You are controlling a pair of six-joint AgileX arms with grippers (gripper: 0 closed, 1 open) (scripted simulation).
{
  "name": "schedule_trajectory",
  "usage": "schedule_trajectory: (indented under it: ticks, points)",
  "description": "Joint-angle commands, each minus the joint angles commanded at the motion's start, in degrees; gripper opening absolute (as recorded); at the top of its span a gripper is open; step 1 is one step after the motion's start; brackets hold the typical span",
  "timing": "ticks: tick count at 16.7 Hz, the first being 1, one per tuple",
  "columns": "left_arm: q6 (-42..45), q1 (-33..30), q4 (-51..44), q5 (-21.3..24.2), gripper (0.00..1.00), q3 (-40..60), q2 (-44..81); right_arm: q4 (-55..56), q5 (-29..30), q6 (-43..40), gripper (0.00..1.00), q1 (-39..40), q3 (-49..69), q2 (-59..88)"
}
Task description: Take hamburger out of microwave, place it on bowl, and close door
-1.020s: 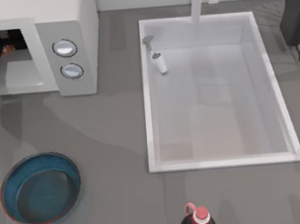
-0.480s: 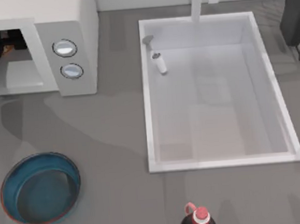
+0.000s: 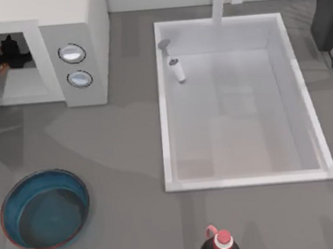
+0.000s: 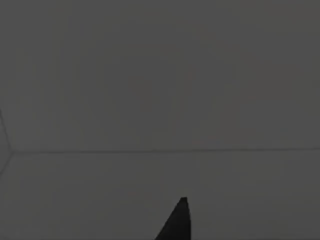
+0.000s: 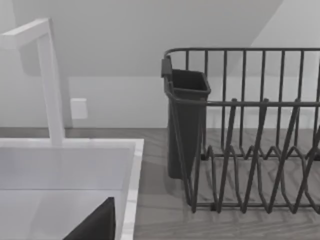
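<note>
Nearest edge of the table [image 3: 127,139]: one dark bottle [image 3: 220,246] with a red cap, standing. Toward the left, one blue bowl [image 3: 11,197], nothing in it, well apart from everything else. Mid-table right: one white sink [image 3: 246,181], with one small white cylinder [image 3: 178,71] lying in its far left part. Far left: one microwave [image 3: 89,26], cavity open, two dials [image 3: 72,53] on its side panel. Behind the sink, one faucet [image 3: 219,2]; at the far right corner, one dark dish rack [image 3: 328,19]. Change noted over the last second: the left gripper [image 3: 15,53], inside the cavity, has shifted, its dark bulk now spreading farther right across the opening than before, with more shadow over the cavity floor. The hamburger [image 3: 3,69], one only, shows as a thin orange sliver at the edge of that dark mass; it now sits closer to the cavity mouth than a second ago. Whether the left gripper is clamped on it or merely beside it cannot be told; the left wrist view is dark. Judgement: the take-out step is under way, possibly the first pull outward, but the hamburger is not yet clear of the microwave, and the drop into the bowl and the closing-up remain undone. The right gripper [image 5: 95,226] is parked out of the top view, facing the dish rack; its state cannot be told. Tally: two arms, one working.
</note>
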Motion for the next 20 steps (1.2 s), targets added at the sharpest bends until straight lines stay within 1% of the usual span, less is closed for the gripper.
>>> schedule_trajectory:
  ticks: [7,10,13,18,20]
  points:
    - [0.64,2.67,17.98,2.48,0.0,-31.42,-11.0,0.0,0.0,0.0,1.0,0.0,0.0,0.0]
    - [0.86,3.58,24.14,3.33,0.0,-40.5,-14.77,0.0,0.0,0.0,1.0,0.0,0.0,0.0]
    - [0.96,4.0,26.98,3.73,0.0,-44.09,-16.54,0.0,0.0,0.0,1.0,0.0,0.0,0.0]
    - [1.04,3.68,26.81,3.65,0.0,-43.88,-16.54,0.0,0.0,0.0,1.0,0.0,0.0,0.0]
    - [1.05,3.68,25.09,3.61,0.0,-43.81,-18.38,0.0,0.0,0.0,1.0,0.0,0.0,0.0]
